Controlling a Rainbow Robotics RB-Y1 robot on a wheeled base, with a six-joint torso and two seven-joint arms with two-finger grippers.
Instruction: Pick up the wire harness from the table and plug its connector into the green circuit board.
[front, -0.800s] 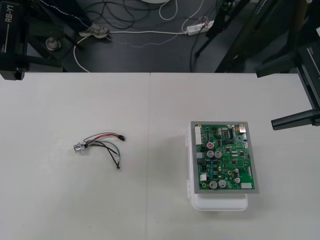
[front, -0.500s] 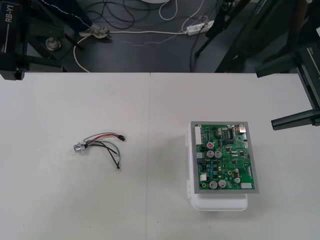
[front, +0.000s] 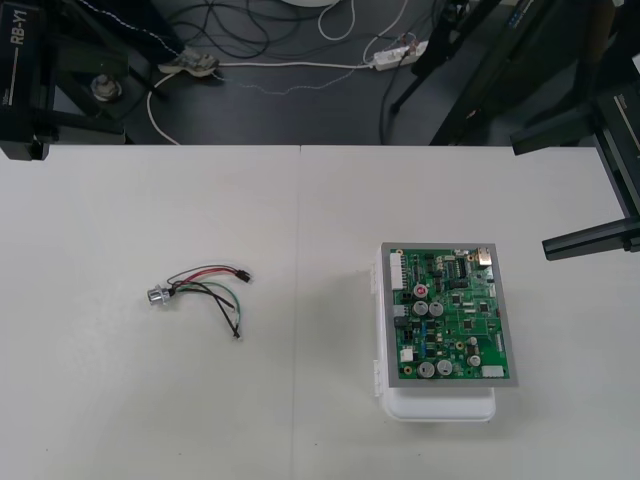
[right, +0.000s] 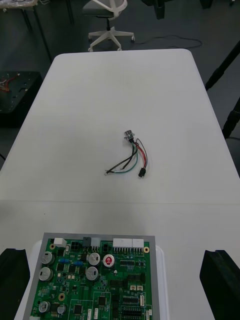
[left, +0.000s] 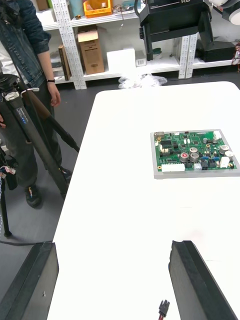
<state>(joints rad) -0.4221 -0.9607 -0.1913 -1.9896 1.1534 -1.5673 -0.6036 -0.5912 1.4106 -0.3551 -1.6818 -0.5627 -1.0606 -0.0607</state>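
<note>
- on table (front: 300, 420), robot's-left half: wire harness (front: 205, 290) lies flat, well apart from green board (front: 450, 315), not plugged.
- long axis runs across table: socket (front: 156, 296) outward, plug (front: 241, 273) twd board.
- left gripper (left: 112, 245) jaws part open, plug in the gap betw its fingers (nearer arm, i judge).
- right gripper (right: 115, 252) wide, by board.

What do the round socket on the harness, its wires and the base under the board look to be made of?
Socket: likely metal, silvery with a bright glint on its flange. Wires: probably plastic-sheathed, going by the matte red, black and green jackets. Base: looks like white plastic, smooth with rounded corners, though the look alone leaves that open.
</note>
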